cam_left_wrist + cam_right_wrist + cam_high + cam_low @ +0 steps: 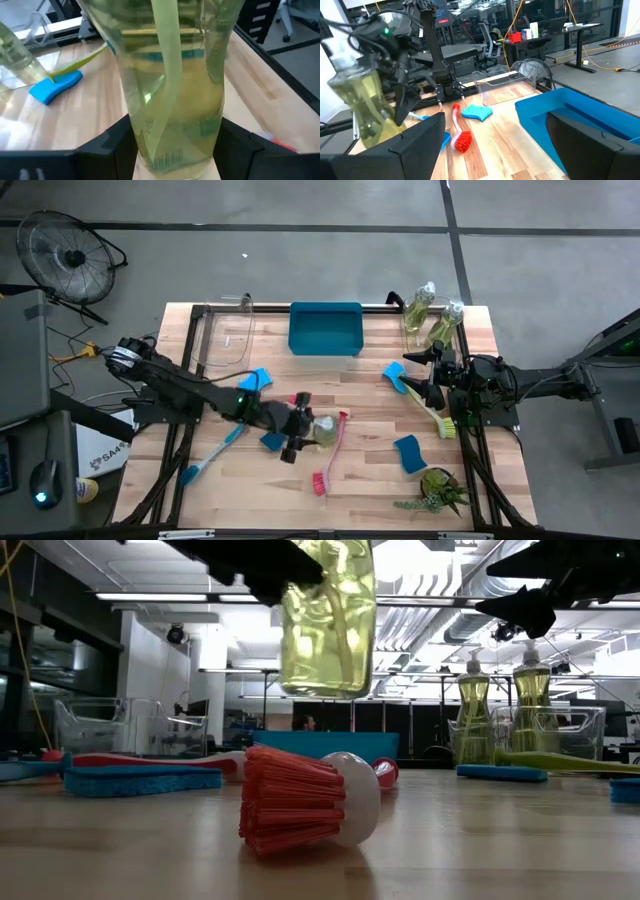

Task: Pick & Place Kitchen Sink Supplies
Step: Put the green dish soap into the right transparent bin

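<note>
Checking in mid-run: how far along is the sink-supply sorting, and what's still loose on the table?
Two bottles are in the clear bin at the far right, but the blue tray appears empty. In hand: the left gripper holds a clear bottle of yellow-green liquid lifted off the table. The right gripper hovers open near the right side. Left: the pink-red brush, blue brush, yellow-green brush and several blue sponges.

Grey floor [300,240], floor fan [62,252] — perhaps office chairs [487,42]
</note>
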`<action>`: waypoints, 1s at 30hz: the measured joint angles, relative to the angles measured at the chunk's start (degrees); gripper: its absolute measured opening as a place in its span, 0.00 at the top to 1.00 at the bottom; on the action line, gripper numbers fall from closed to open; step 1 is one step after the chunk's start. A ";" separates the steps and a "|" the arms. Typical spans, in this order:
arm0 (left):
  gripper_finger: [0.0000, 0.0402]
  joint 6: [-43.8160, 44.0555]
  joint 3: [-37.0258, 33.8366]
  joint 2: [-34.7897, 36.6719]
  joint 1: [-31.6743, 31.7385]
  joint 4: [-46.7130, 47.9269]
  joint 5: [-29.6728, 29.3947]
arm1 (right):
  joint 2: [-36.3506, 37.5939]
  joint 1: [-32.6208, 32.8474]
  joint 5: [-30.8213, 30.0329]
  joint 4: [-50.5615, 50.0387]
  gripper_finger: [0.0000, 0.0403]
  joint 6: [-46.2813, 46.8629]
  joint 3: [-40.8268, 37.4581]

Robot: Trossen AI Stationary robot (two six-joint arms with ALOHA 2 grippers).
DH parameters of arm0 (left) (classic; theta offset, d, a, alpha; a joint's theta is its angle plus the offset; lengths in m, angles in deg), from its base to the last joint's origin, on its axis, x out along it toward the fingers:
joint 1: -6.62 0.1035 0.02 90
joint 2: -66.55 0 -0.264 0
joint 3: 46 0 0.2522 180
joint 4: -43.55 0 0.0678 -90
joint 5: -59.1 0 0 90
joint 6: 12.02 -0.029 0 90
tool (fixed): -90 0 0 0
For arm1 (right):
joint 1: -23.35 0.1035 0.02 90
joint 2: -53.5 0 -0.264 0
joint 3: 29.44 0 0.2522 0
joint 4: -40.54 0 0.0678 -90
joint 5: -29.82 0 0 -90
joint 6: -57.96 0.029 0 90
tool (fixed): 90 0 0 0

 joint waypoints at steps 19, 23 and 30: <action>0.50 -4.99 3.60 0.00 17.20 0.19 13.26 | 0.00 -0.01 0.08 0.02 0.16 1.12 0.00; 0.50 -4.99 3.60 0.00 19.26 -0.06 14.59 | 0.00 0.00 2.59 0.06 0.16 10.35 0.00; 0.50 -3.10 3.58 0.00 20.36 -0.97 14.30 | 0.02 -0.01 0.34 1.29 0.16 13.01 0.00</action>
